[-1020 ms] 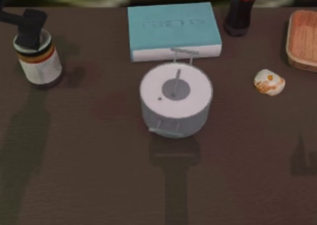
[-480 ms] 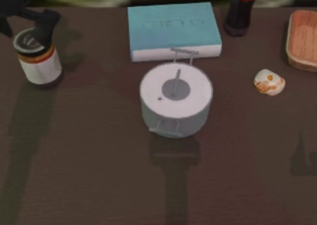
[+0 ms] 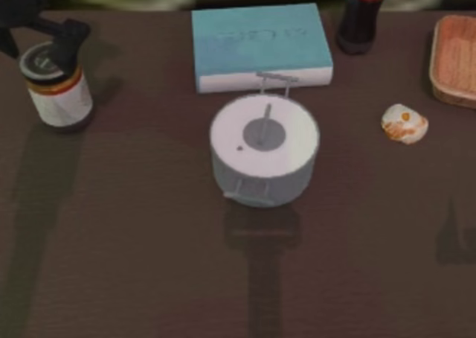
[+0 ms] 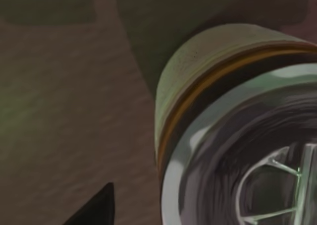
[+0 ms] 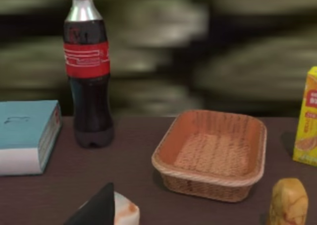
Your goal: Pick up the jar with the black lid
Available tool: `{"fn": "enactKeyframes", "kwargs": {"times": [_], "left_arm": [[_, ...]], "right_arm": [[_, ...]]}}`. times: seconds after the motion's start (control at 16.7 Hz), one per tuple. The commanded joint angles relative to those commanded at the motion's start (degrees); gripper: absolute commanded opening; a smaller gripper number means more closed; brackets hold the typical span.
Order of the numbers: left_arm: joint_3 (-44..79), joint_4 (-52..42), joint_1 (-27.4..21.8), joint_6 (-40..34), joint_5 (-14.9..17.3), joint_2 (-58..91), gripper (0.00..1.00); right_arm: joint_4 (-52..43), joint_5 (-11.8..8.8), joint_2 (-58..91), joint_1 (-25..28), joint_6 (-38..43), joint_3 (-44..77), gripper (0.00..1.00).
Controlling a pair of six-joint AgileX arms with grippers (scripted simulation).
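Hovering at the far-left corner of the table, our left gripper (image 3: 53,42) sits right over the jar (image 3: 59,100), with one dark finger (image 3: 71,44) crossing the right side of the black lid (image 3: 41,61) and the other side of the claw lost at the picture's edge, so we cannot tell how wide it stands or whether it has closed on anything. We judge this placement a top-down approach: the lid is as wide as the body, so gripping around its rim from above looks like the natural hold. Our left wrist view agrees, the lid (image 4: 257,165) filling it at very close range with a fingertip (image 4: 96,207) off to one side, clear of the jar wall (image 4: 198,66). The jar stands upright on the table (image 3: 149,241), well apart from the teal book (image 3: 256,44) and the white pot (image 3: 264,155). It is a small cylinder with a white label, orange-yellow and dark bands beneath the lid, and a light grey emblem on the lid's top. Our right arm is parked off the top view; only a dark fingertip (image 5: 99,207) shows in its wrist view, facing the cola bottle (image 5: 88,71) and the basket (image 5: 213,155)
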Motion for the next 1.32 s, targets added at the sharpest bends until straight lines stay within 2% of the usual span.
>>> {"fn": "enactKeyframes", "kwargs": {"times": [0.24, 0.6, 0.9, 1.32], "left_arm": [[-1.1, 1.1, -0.2, -0.2, 0.0, -0.2, 1.00], [-13.0, 11.7, -0.2, -0.2, 0.0, -1.3, 1.00], [-14.0, 12.6, -0.2, -0.2, 0.0, -1.4, 1.00], [-14.0, 12.6, -0.2, -0.2, 0.0, -1.4, 0.47]], "right_arm": [[0.0, 0.0, 0.0, 0.0, 0.0, 0.0, 1.00], [0.0, 0.0, 0.0, 0.0, 0.0, 0.0, 1.00], [0.0, 0.0, 0.0, 0.0, 0.0, 0.0, 1.00], [0.0, 0.0, 0.0, 0.0, 0.0, 0.0, 1.00]]}}
